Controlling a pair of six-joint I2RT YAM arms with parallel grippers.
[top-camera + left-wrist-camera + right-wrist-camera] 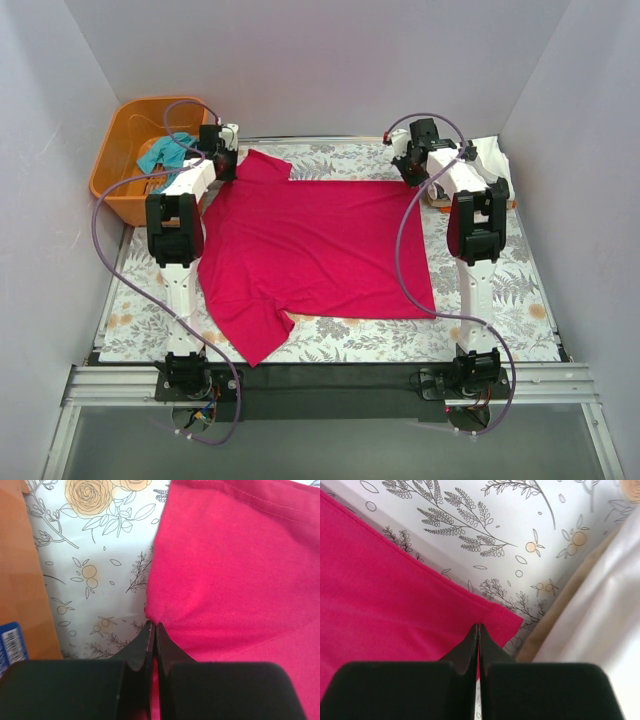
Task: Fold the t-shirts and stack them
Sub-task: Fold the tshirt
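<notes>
White-walled booth, and the counter (520, 300) has a floral-print cover with leaves and little orange blossoms. Spread mostly flat across the middle is the magenta-red t-shirt (320, 250), sleeves toward the left side, straight bottom edge toward the right. One sleeve sticks out at the near left, and the other lies at the far left, right by the left arm.

The left claw (225, 165) is down at that far-left part of the shirt. In the wrist view its jaws are pressed right together, with a bit of red cloth pinched at the tips and the fabric puckering there. The right claw (412, 176) is at the far-right corner of the same shirt. It's closed tight too, and from its own camera you can see the hemmed corner caught between the tips.

An orange basket (105, 175) sits off the far-left corner, and the teal t-shirt (163, 152) is bunched up inside it. The left wrist view shows the basket's wall just beside the shirt, with a blue barcode label (12, 647) low on it. The white t-shirt (493, 155) sits at the far right, just beyond the right claw, on something tan that I can't identify.
</notes>
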